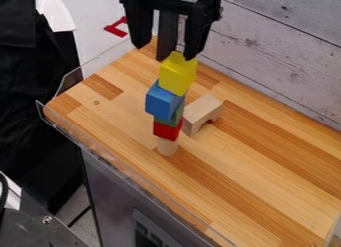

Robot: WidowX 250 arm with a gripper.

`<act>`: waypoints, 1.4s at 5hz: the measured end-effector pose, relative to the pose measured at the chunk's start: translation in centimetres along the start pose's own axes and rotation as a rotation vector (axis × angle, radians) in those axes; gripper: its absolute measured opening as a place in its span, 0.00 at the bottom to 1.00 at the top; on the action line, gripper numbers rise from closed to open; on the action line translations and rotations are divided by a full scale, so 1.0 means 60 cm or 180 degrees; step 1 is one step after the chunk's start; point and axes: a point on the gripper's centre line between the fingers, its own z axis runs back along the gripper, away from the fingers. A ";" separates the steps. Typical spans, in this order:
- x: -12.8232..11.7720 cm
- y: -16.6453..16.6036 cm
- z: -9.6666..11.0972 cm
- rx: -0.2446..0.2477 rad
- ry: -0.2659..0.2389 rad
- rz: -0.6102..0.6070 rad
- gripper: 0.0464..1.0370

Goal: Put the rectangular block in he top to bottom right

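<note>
We've got the black two-finger gripper (pixel 165 52) at twelve o'clock, fingers spread, above the yellow rectangular block (pixel 177 73)! Two o'clock from the red cube (pixel 166 129), a pale wooden arch (pixel 200 113).

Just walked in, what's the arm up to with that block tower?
The black gripper is open at the top of the tower, not clamped on anything. The stack, top down: yellow block, blue block, green block, red block, bare-wood cylinder. The wooden arch block lies on the tabletop beside it.
</note>
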 end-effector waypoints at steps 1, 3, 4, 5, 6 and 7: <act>0.000 -0.006 -0.001 0.0001 -0.0005 -0.0018 0.96; 0.001 -0.012 -0.026 0.0048 0.0181 -0.0028 0.96; 0.003 -0.011 -0.040 0.0061 0.0292 0.0010 0.96; 0.005 -0.007 -0.049 0.0048 0.0338 0.0074 0.92; 0.006 -0.007 -0.054 0.0016 0.0343 0.0107 0.62; 0.007 -0.006 -0.054 0.0015 0.0333 0.0131 0.53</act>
